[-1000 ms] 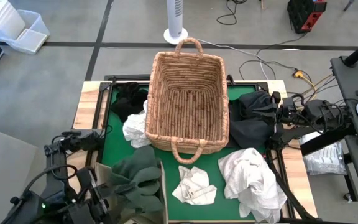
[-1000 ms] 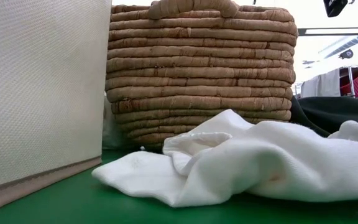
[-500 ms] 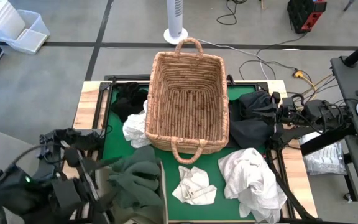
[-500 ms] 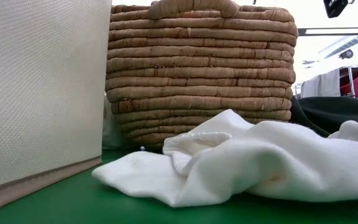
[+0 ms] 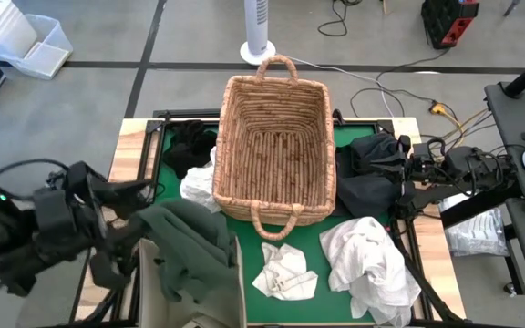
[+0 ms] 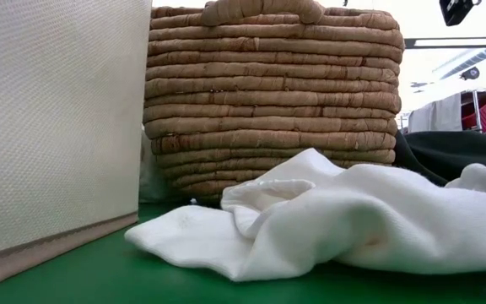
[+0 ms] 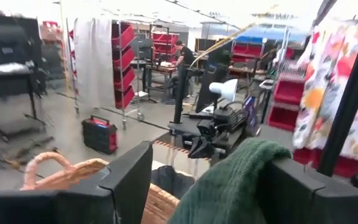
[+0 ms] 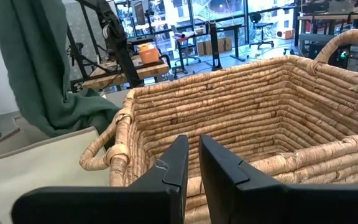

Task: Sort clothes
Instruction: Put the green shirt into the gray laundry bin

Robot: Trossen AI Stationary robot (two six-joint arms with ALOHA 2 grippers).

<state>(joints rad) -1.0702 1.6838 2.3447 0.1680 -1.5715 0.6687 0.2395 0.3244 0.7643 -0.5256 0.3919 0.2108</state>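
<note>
Sorting barely begun: left gripper, fingers apart, dark green garment draped over the beige bin; white clothes loose nearby; wicker basket empty; right gripper pinched together, far right.

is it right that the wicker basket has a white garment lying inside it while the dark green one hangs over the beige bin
Not quite. The wicker basket is empty: the high view shows only its bare woven floor. The white garments lie on the green mat outside it. The rest holds: the dark green garment does hang over the beige bin.
</note>
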